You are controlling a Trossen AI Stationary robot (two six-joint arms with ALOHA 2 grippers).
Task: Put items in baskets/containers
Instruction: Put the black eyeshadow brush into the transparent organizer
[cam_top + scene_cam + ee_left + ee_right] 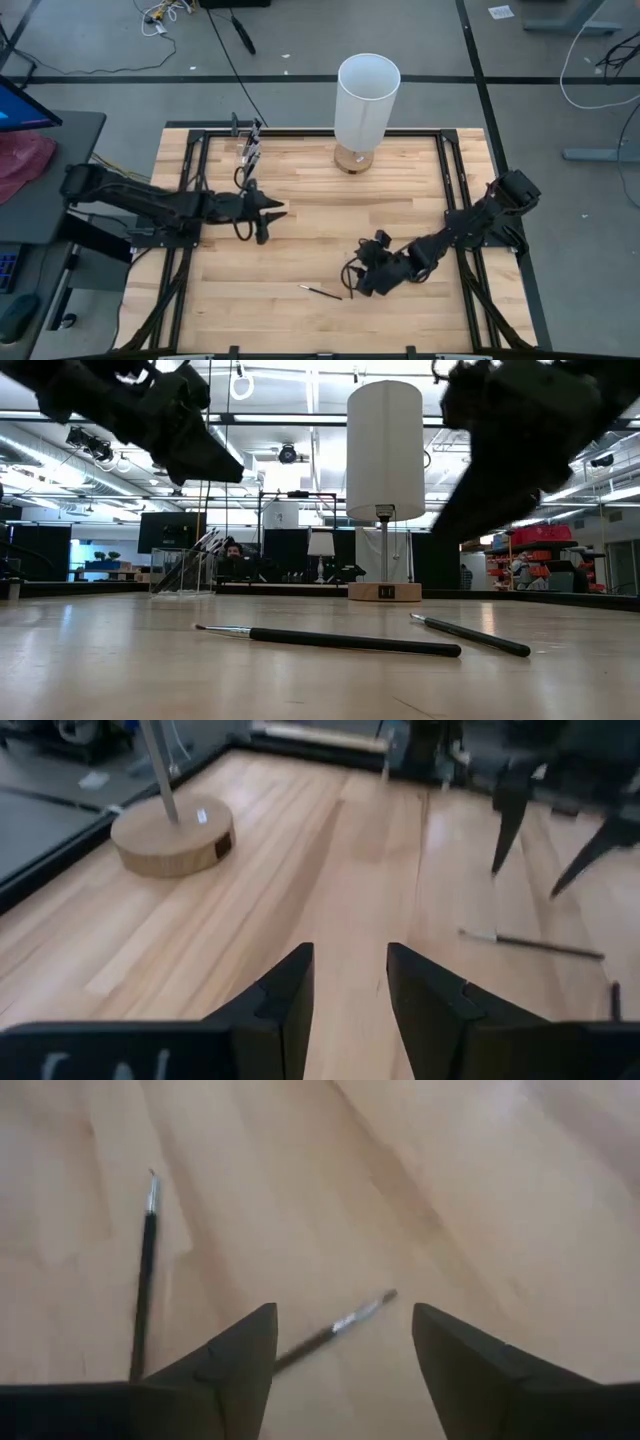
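1. I am seeing the left gripper [275,212] hovering above the table [300,190], left of centre. In the left wrist view its fingers [285,995] are standing slightly apart with only bare wood showing between them; it is carrying nothing.
2. The clear cup [248,148] is sitting near the table's far-left edge, just beyond the left gripper. In the low view the cup [185,572] is standing upright and holding a bunch of brushes [197,558], all leaning the same way with their ends sticking out above the rim. I cannot count them.
3. A lamp [366,100] with a white cylindrical shade is standing on a round wooden base [172,835] at the far middle of the table, well apart from the cup.
4. One brush [320,291] is lying flat on the wood near the front, just left of the right gripper. The low view is showing it as the nearer brush [330,640], with a second brush [470,634] lying angled to its right.
5. The right gripper [362,280] is reaching low over the table, right of centre. In the right wrist view its fingers [235,1365] are spread wide; the second brush [330,1330] is lying on the wood between them, and the first brush [145,1280] off to one side. It is gripping nothing.
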